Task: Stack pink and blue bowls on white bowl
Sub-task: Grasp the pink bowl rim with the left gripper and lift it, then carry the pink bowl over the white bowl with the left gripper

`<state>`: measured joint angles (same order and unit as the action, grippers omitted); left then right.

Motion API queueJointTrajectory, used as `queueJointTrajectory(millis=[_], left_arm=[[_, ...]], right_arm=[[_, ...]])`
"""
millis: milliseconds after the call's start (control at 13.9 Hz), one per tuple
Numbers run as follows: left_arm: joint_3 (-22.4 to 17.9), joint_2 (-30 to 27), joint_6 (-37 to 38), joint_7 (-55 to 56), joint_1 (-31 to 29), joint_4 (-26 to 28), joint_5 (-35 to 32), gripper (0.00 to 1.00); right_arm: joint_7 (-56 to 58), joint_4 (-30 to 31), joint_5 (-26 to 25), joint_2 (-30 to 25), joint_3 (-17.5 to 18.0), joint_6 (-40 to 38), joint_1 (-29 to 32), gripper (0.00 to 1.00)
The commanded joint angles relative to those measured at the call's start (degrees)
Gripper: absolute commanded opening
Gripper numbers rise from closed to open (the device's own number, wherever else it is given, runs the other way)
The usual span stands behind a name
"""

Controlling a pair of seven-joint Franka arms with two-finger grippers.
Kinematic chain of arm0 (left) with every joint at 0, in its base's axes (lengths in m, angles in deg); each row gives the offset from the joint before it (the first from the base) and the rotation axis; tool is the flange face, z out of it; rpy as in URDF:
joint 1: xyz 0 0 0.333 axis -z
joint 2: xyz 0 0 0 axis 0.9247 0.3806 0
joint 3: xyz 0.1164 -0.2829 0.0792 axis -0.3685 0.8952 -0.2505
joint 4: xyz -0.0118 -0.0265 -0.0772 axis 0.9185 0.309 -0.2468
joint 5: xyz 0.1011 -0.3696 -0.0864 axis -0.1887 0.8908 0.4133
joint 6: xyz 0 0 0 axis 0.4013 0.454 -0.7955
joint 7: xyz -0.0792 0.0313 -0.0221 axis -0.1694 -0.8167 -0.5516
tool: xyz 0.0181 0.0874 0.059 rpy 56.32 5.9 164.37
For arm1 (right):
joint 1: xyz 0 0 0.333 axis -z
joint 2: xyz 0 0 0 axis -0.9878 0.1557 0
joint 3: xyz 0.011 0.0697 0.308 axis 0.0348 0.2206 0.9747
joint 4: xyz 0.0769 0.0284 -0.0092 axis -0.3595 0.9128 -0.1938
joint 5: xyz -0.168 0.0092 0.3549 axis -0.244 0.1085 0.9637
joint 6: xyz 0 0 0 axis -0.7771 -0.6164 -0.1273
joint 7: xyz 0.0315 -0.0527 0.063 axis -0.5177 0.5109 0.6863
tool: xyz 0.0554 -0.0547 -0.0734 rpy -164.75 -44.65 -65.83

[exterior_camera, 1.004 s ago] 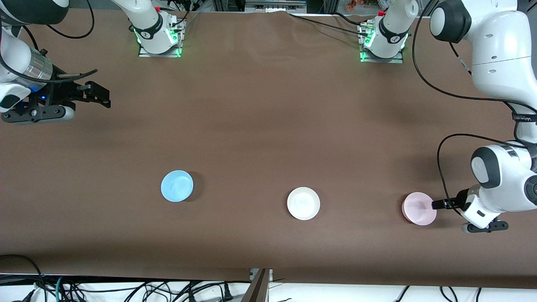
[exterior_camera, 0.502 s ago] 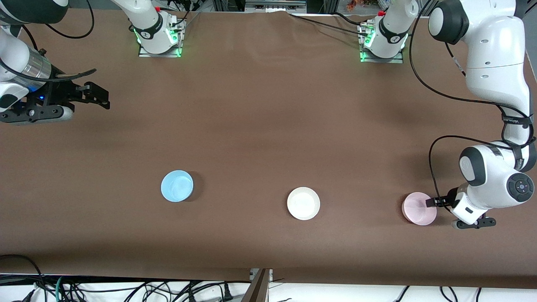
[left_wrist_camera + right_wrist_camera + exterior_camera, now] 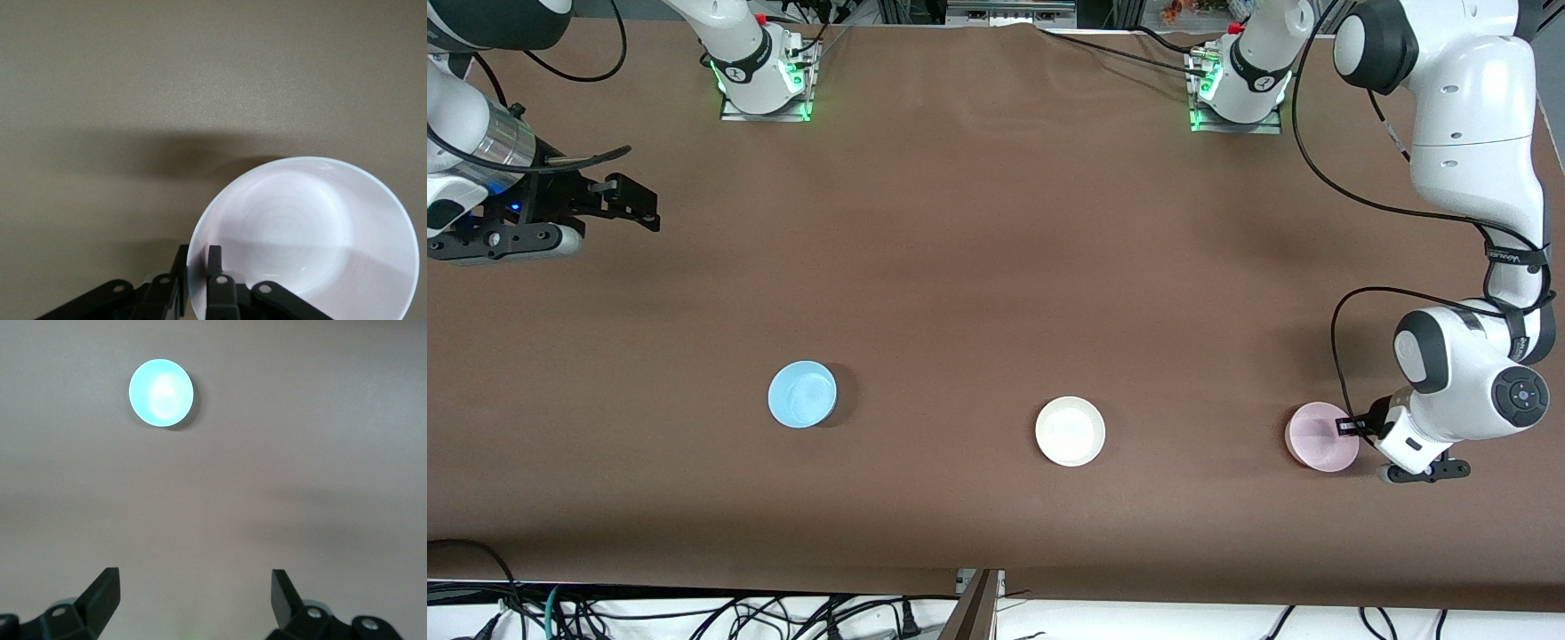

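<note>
The pale pink bowl point(image 3: 1316, 437) is at the left arm's end of the table. My left gripper point(image 3: 1344, 428) is shut on its rim, one finger inside and one outside, as the left wrist view point(image 3: 197, 257) shows with the pink bowl point(image 3: 307, 233). The white bowl point(image 3: 1070, 431) sits on the table between the other two. The sky-blue bowl point(image 3: 802, 394) sits toward the right arm's end and also shows in the right wrist view point(image 3: 161, 393). My right gripper point(image 3: 640, 209) waits open and empty above the table at its own end point(image 3: 195, 583).
The brown table point(image 3: 996, 267) bears only the three bowls. The two arm bases point(image 3: 763, 80) point(image 3: 1238, 89) stand along its edge farthest from the front camera. Cables point(image 3: 694, 613) hang below the edge nearest the camera.
My left gripper has moved in over the pink bowl's rim and shut on it. The bowl has shifted slightly with it. The right arm has not moved.
</note>
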<state>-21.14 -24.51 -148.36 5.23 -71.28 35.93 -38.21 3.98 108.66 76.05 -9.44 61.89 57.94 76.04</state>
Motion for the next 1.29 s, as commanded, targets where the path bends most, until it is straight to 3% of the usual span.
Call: queueJointTrajectory(millis=[0, 359, 717, 1220], left_arm=[[-0.48, -1.06, -0.31, -0.16, 0.57, 0.66, 0.62, 0.00], [3.64, -4.04, 0.13, 11.32, 1.36, -0.31, 0.45, 0.00], [4.00, -8.26, 2.07, 30.21, 10.92, -0.30, 0.62, 0.00], [4.00, -7.04, -0.29, 52.46, 23.15, -2.41, 0.71, 0.00]], right_arm=[[0.67, -0.40, -0.15, -0.30, 0.31, -0.12, 0.43, 1.00], [0.67, -0.40, -0.15, -0.30, 0.31, -0.12, 0.43, 1.00], [0.23, -0.40, -0.24, -0.30, 0.31, 1.02, 0.34, 1.00], [-0.30, -0.58, 0.37, 0.22, 0.31, 1.37, 0.26, 1.00]])
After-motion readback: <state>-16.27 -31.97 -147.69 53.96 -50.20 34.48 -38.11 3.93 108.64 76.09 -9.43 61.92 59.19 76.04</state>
